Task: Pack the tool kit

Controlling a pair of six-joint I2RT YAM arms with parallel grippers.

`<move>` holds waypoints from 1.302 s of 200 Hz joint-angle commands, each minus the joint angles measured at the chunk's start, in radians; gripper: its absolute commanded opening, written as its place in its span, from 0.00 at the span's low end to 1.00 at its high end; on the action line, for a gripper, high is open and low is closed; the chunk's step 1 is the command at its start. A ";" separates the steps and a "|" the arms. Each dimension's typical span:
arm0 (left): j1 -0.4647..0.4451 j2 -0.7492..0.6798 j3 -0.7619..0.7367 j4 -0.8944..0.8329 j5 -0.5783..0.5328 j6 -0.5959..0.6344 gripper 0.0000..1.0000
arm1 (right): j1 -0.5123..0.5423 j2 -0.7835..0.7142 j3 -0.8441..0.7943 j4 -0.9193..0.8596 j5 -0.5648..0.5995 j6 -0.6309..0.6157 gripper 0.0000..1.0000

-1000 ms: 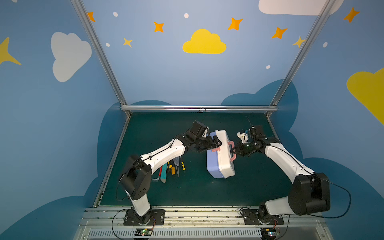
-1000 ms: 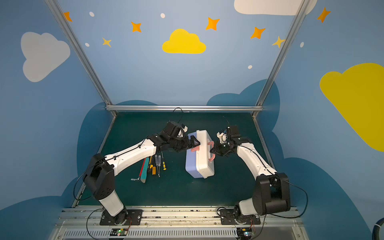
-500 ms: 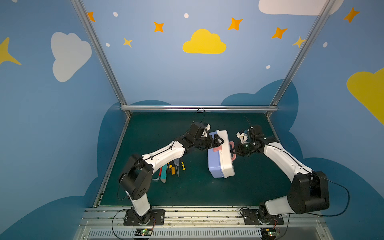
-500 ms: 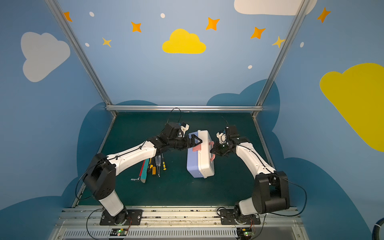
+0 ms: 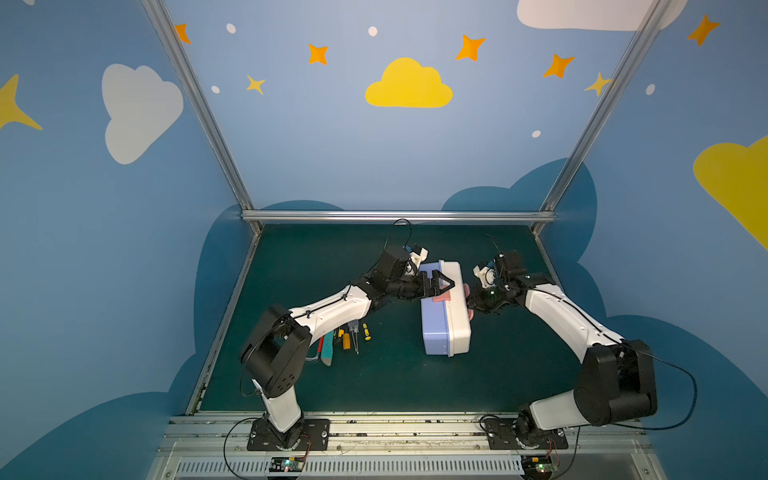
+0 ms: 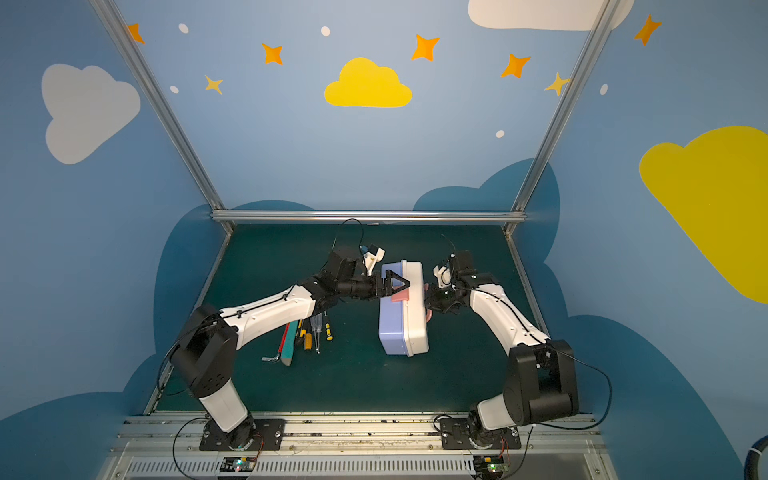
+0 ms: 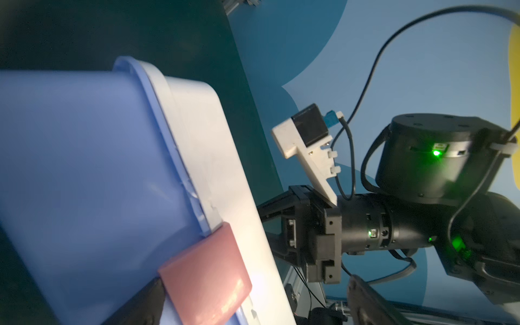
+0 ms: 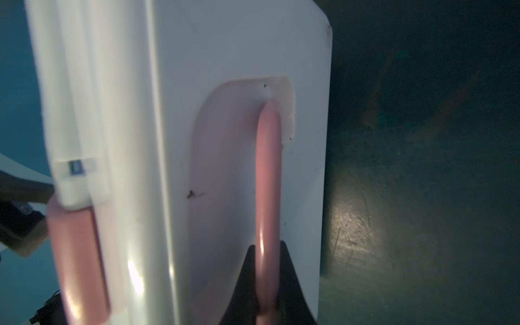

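Two grippers are at the rectangular plastic tool kit box (image 5: pixel 444 328), which has a white lid and a lavender-blue base. It stands on its side near the middle of the dark green mat (image 5: pixel 374 382), with the lid facing my right arm. My right gripper (image 8: pixel 267 253) is clenched on the pink-red C-shaped handle (image 8: pixel 267 174), with a black finger (image 8: pixel 288 287) on each side of it. My left gripper (image 5: pixel 441 286) is spread wide toward the box's far end. Its fingers (image 7: pixel 368 306) straddle the pink latch (image 7: pixel 205 275) and the lid edge, and I cannot tell whether they touch. Loose small tools (image 5: pixel 345 338) lie on the mat beneath my left arm, well apart from the box.
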 commanded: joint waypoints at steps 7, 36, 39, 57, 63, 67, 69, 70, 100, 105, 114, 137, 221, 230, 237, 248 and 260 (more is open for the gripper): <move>-0.059 0.032 -0.024 0.039 0.134 -0.013 1.00 | 0.041 0.021 0.031 0.039 -0.080 0.004 0.00; -0.060 0.009 -0.037 0.067 0.144 -0.019 0.99 | 0.043 0.024 0.054 0.017 -0.060 -0.003 0.00; -0.058 0.005 -0.036 0.057 0.137 -0.014 0.99 | 0.043 0.024 0.056 0.015 -0.058 -0.005 0.00; -0.040 -0.027 -0.039 -0.001 0.091 0.024 1.00 | 0.043 0.007 0.067 0.001 -0.049 -0.006 0.00; -0.027 -0.040 -0.037 -0.033 0.070 0.039 1.00 | 0.043 -0.001 0.070 -0.002 -0.051 -0.005 0.00; -0.017 -0.051 -0.037 -0.053 0.056 0.048 1.00 | 0.042 -0.008 0.075 -0.005 -0.052 -0.005 0.00; -0.010 -0.058 -0.038 -0.063 0.050 0.052 1.00 | 0.042 -0.008 0.076 -0.005 -0.052 -0.006 0.00; -0.006 -0.061 -0.039 -0.068 0.047 0.056 1.00 | 0.042 -0.012 0.078 -0.007 -0.051 -0.005 0.00; 0.110 -0.168 -0.067 -0.203 -0.052 0.156 1.00 | 0.052 -0.064 0.119 -0.032 -0.042 0.003 0.00; 0.130 -0.190 -0.079 -0.216 -0.063 0.173 1.00 | 0.058 -0.072 0.127 -0.037 -0.039 0.006 0.00; 0.162 -0.229 -0.104 -0.231 -0.088 0.192 1.00 | 0.069 -0.087 0.138 -0.041 -0.027 0.017 0.00; 0.220 -0.311 -0.173 -0.254 -0.144 0.235 1.00 | 0.112 -0.123 0.141 -0.009 -0.014 0.034 0.00; 0.267 -0.392 -0.369 -0.261 -0.229 0.236 1.00 | 0.251 0.011 0.148 0.095 0.035 0.143 0.00; 0.268 -0.395 -0.381 -0.261 -0.239 0.233 1.00 | 0.258 0.034 0.166 0.071 0.066 0.138 0.00; 0.268 -0.397 -0.392 -0.259 -0.243 0.231 0.99 | 0.263 0.052 0.180 0.051 0.084 0.131 0.00; 0.267 -0.402 -0.404 -0.259 -0.246 0.229 0.99 | 0.274 0.079 0.202 0.023 0.111 0.120 0.00; 0.267 -0.408 -0.419 -0.252 -0.251 0.227 0.99 | 0.288 0.108 0.221 0.009 0.121 0.111 0.00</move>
